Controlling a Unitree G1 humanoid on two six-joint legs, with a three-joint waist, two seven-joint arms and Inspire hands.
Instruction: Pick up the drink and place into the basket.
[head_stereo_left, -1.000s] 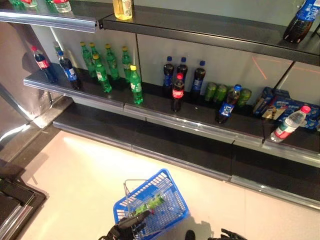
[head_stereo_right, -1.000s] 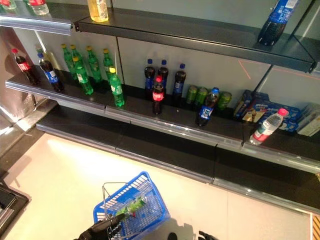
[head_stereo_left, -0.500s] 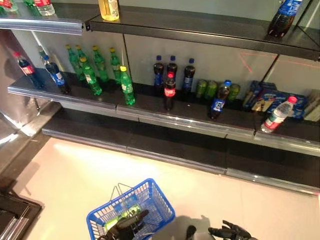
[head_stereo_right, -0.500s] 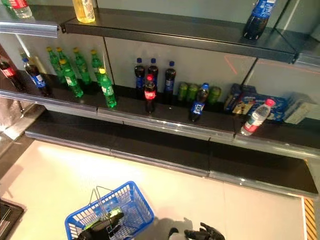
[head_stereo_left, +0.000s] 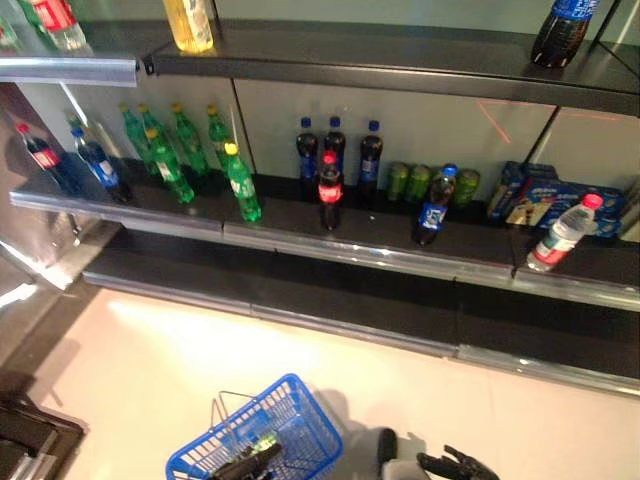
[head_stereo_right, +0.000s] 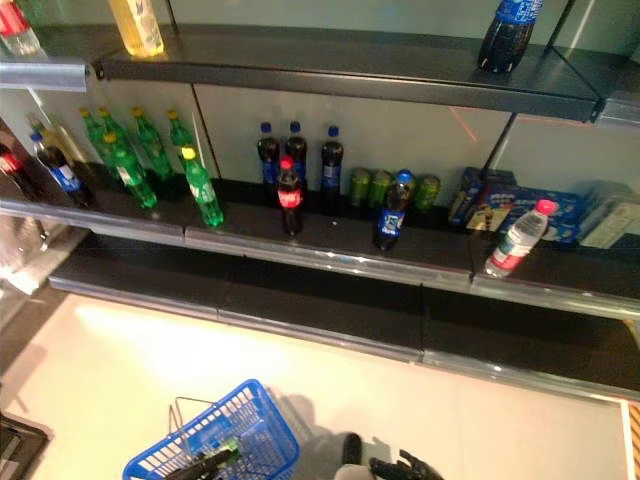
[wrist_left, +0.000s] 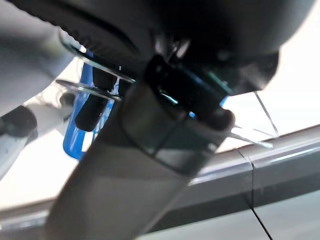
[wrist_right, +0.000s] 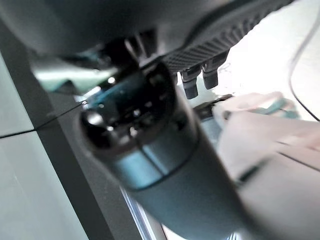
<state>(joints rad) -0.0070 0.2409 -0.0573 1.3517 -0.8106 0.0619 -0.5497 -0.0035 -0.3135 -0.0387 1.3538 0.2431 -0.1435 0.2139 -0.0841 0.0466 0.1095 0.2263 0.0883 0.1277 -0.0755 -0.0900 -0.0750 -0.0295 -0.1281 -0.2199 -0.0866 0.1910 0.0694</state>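
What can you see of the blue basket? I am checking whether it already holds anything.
The blue basket is plastic lattice with thin metal wire handles raised over its rim. It shows at the bottom edge of the head views, over the pale floor, below the shelves. A green bottle lies inside. The left robot hand is at its near side; its grip cannot be made out.

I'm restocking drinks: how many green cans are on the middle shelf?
3, at the back of the middle shelf, right of the dark bottles: two side by side, the third just past a blue-capped bottle standing in front, which may hide another.
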